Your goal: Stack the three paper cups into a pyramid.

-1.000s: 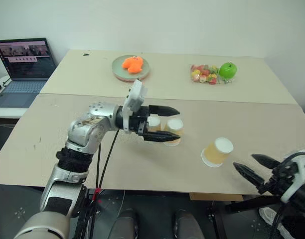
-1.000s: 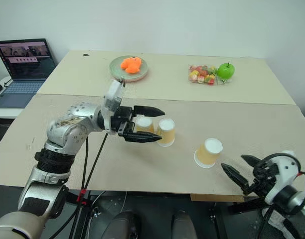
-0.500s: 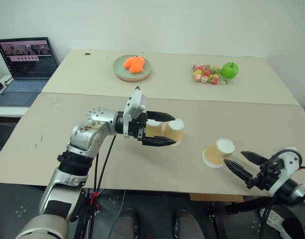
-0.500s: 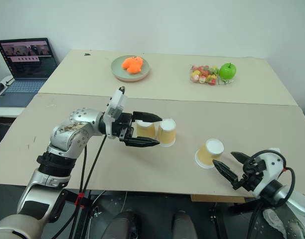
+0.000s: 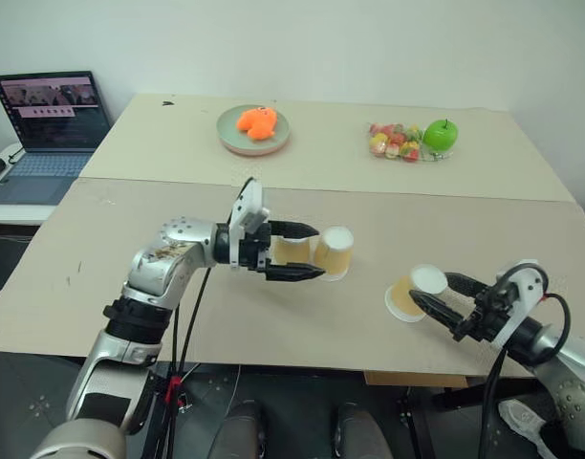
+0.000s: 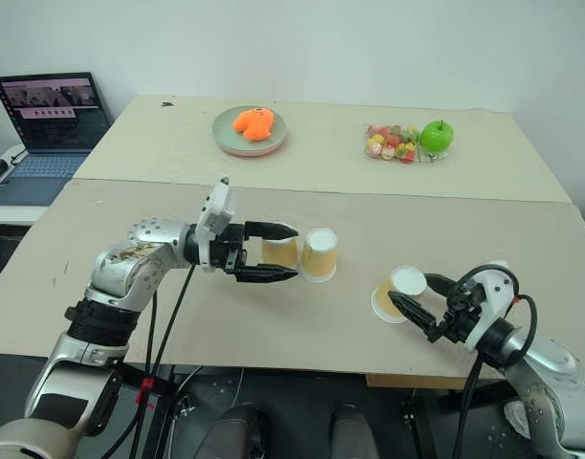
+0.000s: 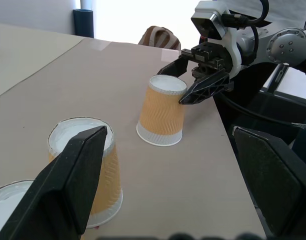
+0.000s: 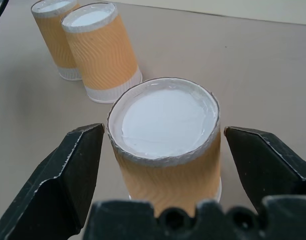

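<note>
Three paper cups, all upside down w/ white base up, stand on the near brown half of the worktop (image 5: 522, 206). Two of them, the left cup (image 5: 292, 251) and the middle cup (image 5: 335, 252), stand just beside each other, approx. touching, near the centre. The third cup (image 5: 412, 292) stands apart, to the right and nearer to the robot; it looks slightly tilted. Long axis of each cup is approx. vertical, wide rim down on the worktop, narrow base to the top. No cup is on top of another.

The left pincer (image 5: 308, 251) points level toward the right; its fingers are spread wide, with the left cup outside them, beyond the far finger, tips close to the middle cup. If the fingers touch the cup I cannot tell. The right pincer (image 5: 432, 293) is at the third cup, wide open; in the right wrist view this cup sits between the two fingers (image 8: 68, 170) w/ gaps on both sides.

On the far, lighter part of the worktop, well apart from the cups: a green plate (image 5: 253, 130) w/ an orange toy (image 5: 255, 121), a green apple (image 5: 440, 135) just beside a pack of coloured sweets (image 5: 394, 142). A laptop (image 5: 46, 124) stands open left of the worktop. Nothing lies between the pair and the third cup.
</note>
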`<state>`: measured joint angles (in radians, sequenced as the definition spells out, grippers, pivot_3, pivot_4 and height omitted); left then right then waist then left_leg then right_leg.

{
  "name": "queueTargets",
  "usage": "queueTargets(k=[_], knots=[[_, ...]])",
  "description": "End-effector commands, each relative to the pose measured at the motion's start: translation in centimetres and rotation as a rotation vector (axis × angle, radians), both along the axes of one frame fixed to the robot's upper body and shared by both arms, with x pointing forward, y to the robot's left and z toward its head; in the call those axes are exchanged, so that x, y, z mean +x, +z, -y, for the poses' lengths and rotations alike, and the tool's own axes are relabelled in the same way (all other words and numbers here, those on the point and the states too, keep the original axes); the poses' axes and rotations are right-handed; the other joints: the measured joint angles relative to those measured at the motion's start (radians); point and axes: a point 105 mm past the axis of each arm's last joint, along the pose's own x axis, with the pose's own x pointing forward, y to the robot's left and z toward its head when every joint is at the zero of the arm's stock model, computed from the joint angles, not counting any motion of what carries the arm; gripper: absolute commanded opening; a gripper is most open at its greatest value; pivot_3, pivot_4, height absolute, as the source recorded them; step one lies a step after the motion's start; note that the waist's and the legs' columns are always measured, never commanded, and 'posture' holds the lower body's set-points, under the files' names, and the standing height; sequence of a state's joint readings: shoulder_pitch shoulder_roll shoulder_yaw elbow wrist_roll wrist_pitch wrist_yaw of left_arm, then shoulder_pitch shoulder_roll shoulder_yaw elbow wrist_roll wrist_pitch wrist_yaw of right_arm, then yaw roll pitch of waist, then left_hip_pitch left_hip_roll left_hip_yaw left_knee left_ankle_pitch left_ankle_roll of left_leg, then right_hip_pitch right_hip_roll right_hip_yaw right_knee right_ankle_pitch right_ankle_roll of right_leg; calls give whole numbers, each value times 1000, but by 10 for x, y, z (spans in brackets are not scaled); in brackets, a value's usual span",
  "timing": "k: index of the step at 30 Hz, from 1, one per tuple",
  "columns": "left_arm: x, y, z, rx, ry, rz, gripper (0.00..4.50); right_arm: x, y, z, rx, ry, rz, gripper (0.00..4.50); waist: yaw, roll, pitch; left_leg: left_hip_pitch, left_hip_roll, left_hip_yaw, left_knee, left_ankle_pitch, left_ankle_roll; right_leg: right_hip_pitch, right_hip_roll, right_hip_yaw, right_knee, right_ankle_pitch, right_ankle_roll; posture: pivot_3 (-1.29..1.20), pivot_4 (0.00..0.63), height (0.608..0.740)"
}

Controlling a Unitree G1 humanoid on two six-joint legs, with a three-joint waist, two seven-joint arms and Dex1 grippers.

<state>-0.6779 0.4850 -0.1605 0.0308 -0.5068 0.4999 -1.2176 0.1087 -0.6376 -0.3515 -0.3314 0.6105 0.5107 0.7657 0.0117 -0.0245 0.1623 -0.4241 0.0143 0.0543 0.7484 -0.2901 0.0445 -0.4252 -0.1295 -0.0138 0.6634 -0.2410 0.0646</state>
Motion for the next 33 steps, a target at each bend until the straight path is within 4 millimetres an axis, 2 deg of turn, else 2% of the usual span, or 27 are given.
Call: queueTargets(k=[1,2,8,11,16,20,24,27,30,33], knots=[[-1,14,-6,-26,33,60,4302,5,11,-2,-13,32,56,4500,0,0,0,0,0,0,0,0,0,0,0,0,0,0,0,0,150,676],[-2,14,-6,-27,37,60,4302,5,11,-3,-12,37,56,4500,0,0,0,0,0,0,0,0,0,0,0,0,0,0,0,0,150,676],[-2,24,-20,-78,119,51,4358,20,17,-4,8,18,86,2789,-1,0,0,0,0,0,0,0,0,0,0,0,0,0,0,0,150,676],[-4,24,-31,-85,158,38,4358,22,20,-5,-10,33,97,2789,-2,0,0,0,0,0,0,0,0,0,0,0,0,0,0,0,150,676],[-9,9,-55,-32,219,9,4358,25,56,-20,19,126,170,2789,-8,1,1,0,0,0,0,0,0,-1,0,1,1,0,0,0,150,676],[-12,5,-64,-15,249,4,4358,29,89,-33,-40,239,237,2789,-8,1,1,0,1,0,0,0,-1,-1,0,0,1,0,0,0,150,676],[-11,7,-65,-39,277,4,4358,43,135,-38,-55,321,323,2789,-5,1,1,0,0,0,0,0,-1,-1,-1,0,0,0,0,0,150,676],[-13,5,-62,-38,280,8,4358,50,159,-56,-43,425,350,2789,-6,2,1,0,0,0,-1,0,-1,-1,-1,-1,0,0,0,0,150,676],[-14,2,-61,-38,292,17,4358,50,163,-77,-39,541,326,2789,-7,2,1,0,1,0,-1,0,-1,-2,0,-1,0,0,-1,0,150,676],[-14,2,-61,-55,324,20,4358,52,153,-101,-50,647,274,2789,-9,1,1,-2,1,0,-1,0,-1,-2,-1,-1,0,0,-1,0,150,676]])
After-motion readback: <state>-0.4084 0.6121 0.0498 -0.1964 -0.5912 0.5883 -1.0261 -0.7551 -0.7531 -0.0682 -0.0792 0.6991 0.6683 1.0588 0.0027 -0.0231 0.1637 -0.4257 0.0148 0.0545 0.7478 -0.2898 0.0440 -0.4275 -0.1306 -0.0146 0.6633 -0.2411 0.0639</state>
